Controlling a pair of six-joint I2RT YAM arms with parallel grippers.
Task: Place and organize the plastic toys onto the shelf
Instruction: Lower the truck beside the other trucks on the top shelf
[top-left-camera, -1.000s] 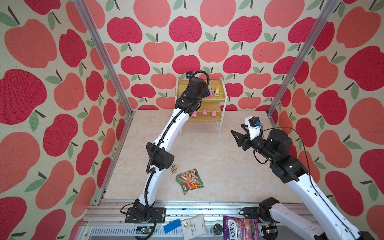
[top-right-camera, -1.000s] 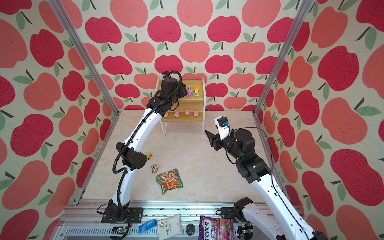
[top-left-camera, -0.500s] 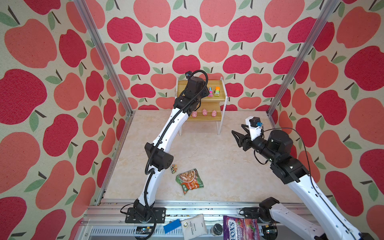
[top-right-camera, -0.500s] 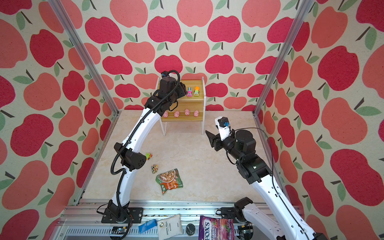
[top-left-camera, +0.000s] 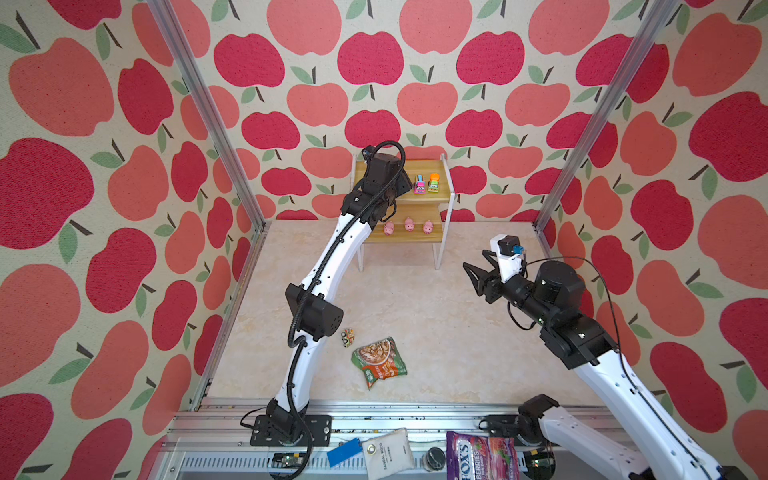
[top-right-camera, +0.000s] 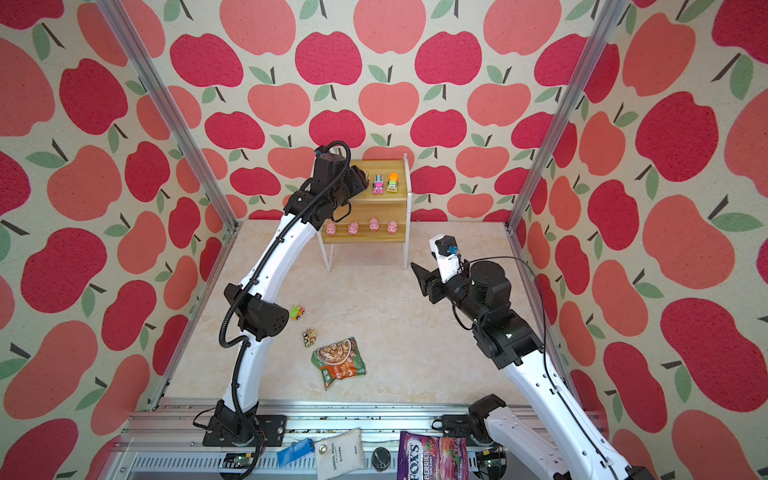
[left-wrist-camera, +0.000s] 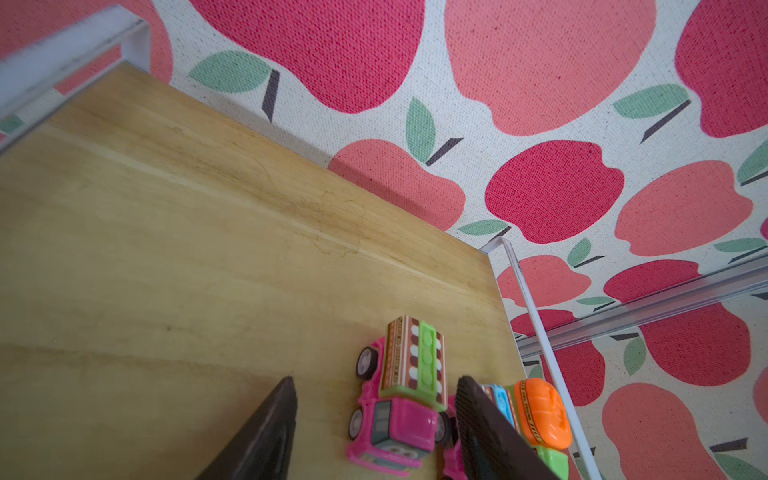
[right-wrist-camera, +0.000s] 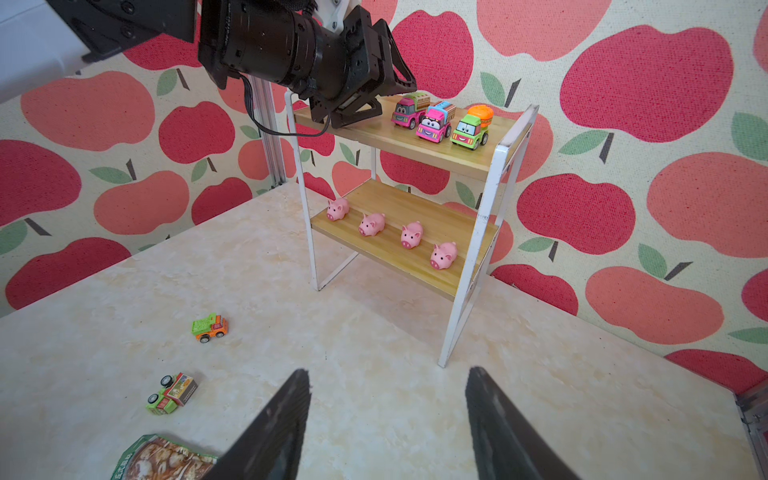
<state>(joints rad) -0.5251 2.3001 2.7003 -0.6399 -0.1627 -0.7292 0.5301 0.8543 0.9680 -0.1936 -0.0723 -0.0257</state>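
Left fingers (left-wrist-camera: 270, 424) spread apart over the top board of the shelf (right-wrist-camera: 419, 153), clamped on nothing. Between them, upright on its wheels, a pink truck with a green and brown load (left-wrist-camera: 399, 399), hard by one finger (contact not clear) and parted from the other by a strip of bare wood. Just beside it and partly behind that near finger, a pink truck with a blue load (left-wrist-camera: 500, 401). Next, a green truck with an orange drum (left-wrist-camera: 540, 415), close to the white end frame. All three in a row toward the right end of the top board in both top views, noses to the front.

Right fingers (right-wrist-camera: 282, 424) likewise apart and empty, up in the air above the table (right-wrist-camera: 374, 332), well apart from the shelf and pointed toward it.

On the lower board, four pink pigs (right-wrist-camera: 372, 224) in a row, apart from one another, snouts to the front.

Down on the table, well apart from the shelf: a green and orange truck (top-right-camera: 296, 311), upright, just beside the elbow of the left arm (top-right-camera: 270, 266). Nearer the front, a green truck (top-right-camera: 309, 336) tipped on its side. Just beside that one, a snack packet (top-right-camera: 338, 361) lying flat, touching or not impossible to tell.
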